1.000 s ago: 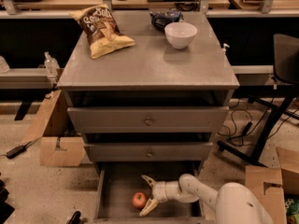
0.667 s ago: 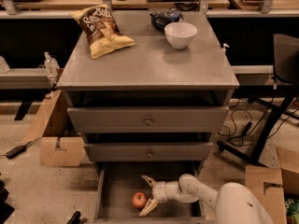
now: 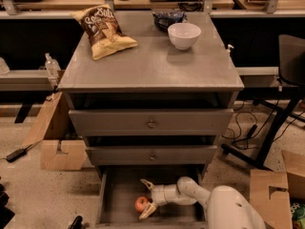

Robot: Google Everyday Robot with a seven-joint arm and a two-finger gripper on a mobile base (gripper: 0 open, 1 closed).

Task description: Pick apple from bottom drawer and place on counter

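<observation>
1. The apple (image 3: 141, 204) is small, round and red-orange, and looks whole. It sits on the floor of the open bottom drawer (image 3: 118, 194), below the counter's front edge and slightly left of that edge's middle.
2. The gripper (image 3: 143, 199) is inside the same drawer, reaching in from the right. Its two pale fingers (image 3: 148, 184) are spread wide, one on the far side of the apple and one on the near side. The apple lies between the fingertips, just left of the wrist.
3. I cannot tell whether either finger touches the fruit.
4. As I judge it, the next move depends on that straddle. The apple needs to be deeper between the fingers before they close, or a round fruit may squirt out leftward.
5. On the counter (image 3: 152, 66), a chip bag (image 3: 104, 30) lies near the back left corner and a white bowl (image 3: 184, 35) toward the back right. The middle and front offer room to set the apple down.
</observation>
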